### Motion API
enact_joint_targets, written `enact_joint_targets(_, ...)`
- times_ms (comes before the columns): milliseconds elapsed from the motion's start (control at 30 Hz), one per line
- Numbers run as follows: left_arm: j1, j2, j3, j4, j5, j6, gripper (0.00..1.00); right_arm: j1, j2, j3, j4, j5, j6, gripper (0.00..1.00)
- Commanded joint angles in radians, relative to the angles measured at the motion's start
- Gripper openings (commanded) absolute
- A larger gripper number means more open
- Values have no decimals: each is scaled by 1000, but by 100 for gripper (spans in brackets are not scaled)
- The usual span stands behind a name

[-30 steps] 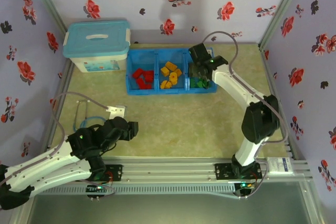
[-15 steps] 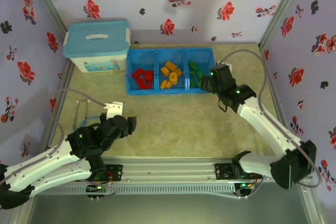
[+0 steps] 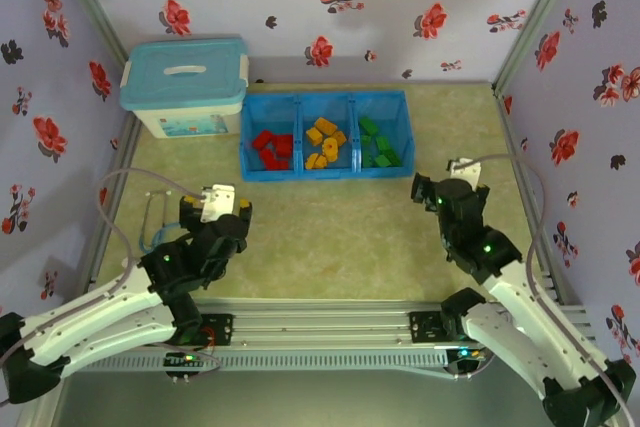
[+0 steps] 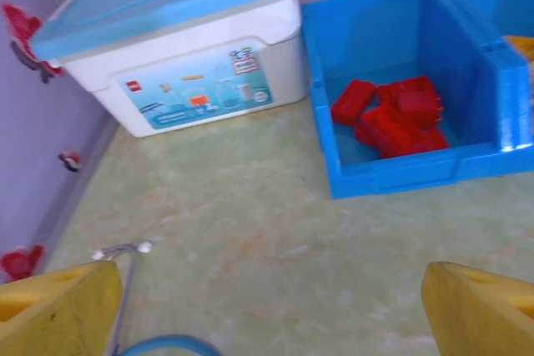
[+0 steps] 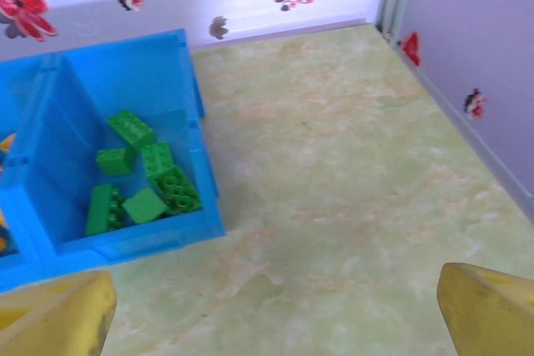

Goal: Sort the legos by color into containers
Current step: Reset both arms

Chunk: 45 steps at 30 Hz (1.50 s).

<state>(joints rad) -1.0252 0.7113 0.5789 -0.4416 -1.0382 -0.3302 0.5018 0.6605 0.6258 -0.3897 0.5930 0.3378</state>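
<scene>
Left gripper (image 3: 217, 209) and right gripper (image 3: 443, 187) both gape empty; sorted legos (image 3: 328, 145) lie ahead in the blue tray (image 3: 325, 175), at the far edge of the table (image 3: 330, 232).

The printed label (image 4: 200, 93) on the white storage box (image 4: 179, 47) is too blurred to read.

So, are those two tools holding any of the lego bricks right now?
No, nothing is held. The left tool and the right tool both stand open and empty; the lego bricks lie sorted in the blue tray.
</scene>
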Motion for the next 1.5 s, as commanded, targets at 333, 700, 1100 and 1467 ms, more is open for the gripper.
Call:
enact_joint_targets(333, 138, 68, -236, 544, -198, 366, 100, -2, -376, -326, 114, 181, -110, 99)
enact_joint_targets(700, 345, 209, -352, 748, -79, 332, 100, -4, -381, -458, 202, 210, -171, 99)
enact_joint_targets(1100, 359, -41, -498, 919, -151, 372, 100, -27, -369, -501, 330, 327, -177, 99)
enact_joint_targets(1467, 557, -133, -590, 1042, 27, 305, 100, -148, -287, -643, 775, 286, -210, 99)
